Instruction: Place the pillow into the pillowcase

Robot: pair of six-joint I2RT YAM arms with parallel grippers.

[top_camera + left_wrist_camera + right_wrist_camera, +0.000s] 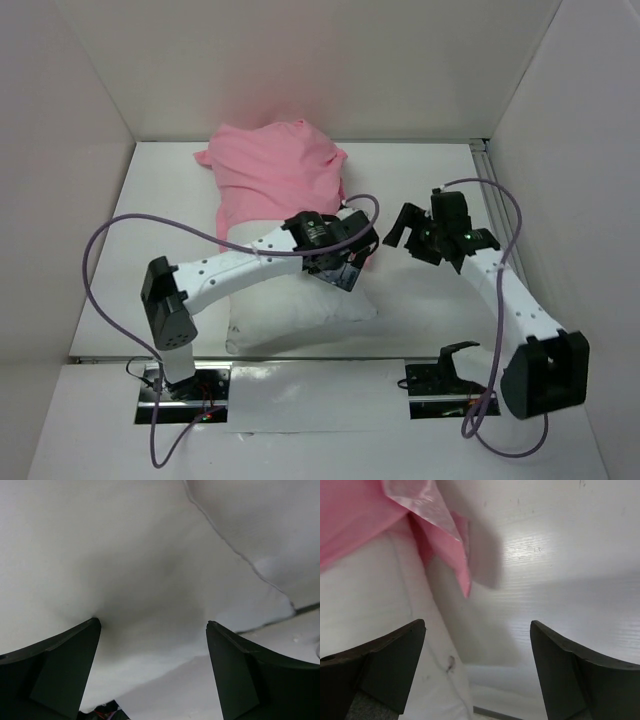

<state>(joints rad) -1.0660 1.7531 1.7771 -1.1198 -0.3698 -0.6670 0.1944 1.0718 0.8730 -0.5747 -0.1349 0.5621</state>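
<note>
Left wrist: pillow (150, 580) seemingly between jaws

White tabletop (430, 180). Pillow (300, 312) lies flat on it, left of centre; far end sits under the pink pillowcase (275, 175), which seems to reach the back wall.

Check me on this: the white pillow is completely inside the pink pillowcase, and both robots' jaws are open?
Not completely. The top external view shows the near part of the pillow lying bare outside the pillowcase. Both pairs of jaws are indeed open.
</note>
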